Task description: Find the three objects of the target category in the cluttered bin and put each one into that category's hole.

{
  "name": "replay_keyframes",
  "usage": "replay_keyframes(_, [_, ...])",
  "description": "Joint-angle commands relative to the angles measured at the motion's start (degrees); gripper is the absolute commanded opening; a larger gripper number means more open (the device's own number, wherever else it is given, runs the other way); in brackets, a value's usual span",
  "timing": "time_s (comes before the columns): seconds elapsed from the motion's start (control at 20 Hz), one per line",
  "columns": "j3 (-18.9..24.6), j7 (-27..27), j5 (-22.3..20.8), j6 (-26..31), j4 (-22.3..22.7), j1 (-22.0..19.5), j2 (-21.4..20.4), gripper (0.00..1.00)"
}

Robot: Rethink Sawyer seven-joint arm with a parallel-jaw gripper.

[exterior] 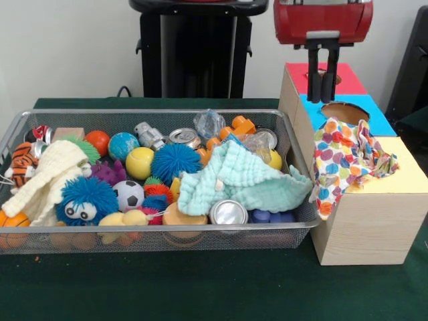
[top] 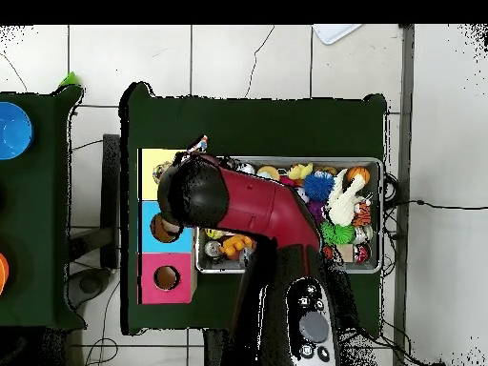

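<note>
The polka-dot cloth [exterior: 348, 157] lies draped over the yellow panel [exterior: 408, 175] of the wood-grain box [exterior: 374, 227]. It hides the hole and hangs over the box's left side toward the wire bin [exterior: 160, 115]. The mint-green waffle cloth [exterior: 237, 180] lies spread at the bin's right end. The cream knitted cloth [exterior: 43, 177] lies at its left end. My gripper [exterior: 322, 93] hangs above the box's edge by the yellow and blue panels, empty, with its fingers closed. In the overhead view my arm [top: 248, 205] covers the gripper. A corner of the polka-dot cloth [top: 198, 145] shows there.
The blue-panelled hole [exterior: 344, 112] and the red panel [exterior: 348, 79] lie behind the yellow one. The bin holds fuzzy balls [exterior: 175, 160], cans [exterior: 229, 212], a small football [exterior: 127, 194], a yellow ball [exterior: 139, 162] and other toys. Green cloth [exterior: 200, 281] covers the table.
</note>
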Motion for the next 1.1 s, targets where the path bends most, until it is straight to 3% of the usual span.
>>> replay_keyframes(0.05, [8.1, 1.7, -2.6, -2.6, 8.1, -1.8, 3.4, 0.0])
replay_keyframes(0.6, [13.0, 5.3, 0.1, -3.3, 11.1, -3.9, 4.1, 0.0])
replay_keyframes(1.1, [14.9, 3.3, -3.3, -6.9, 11.2, -6.5, 6.8, 0.0])
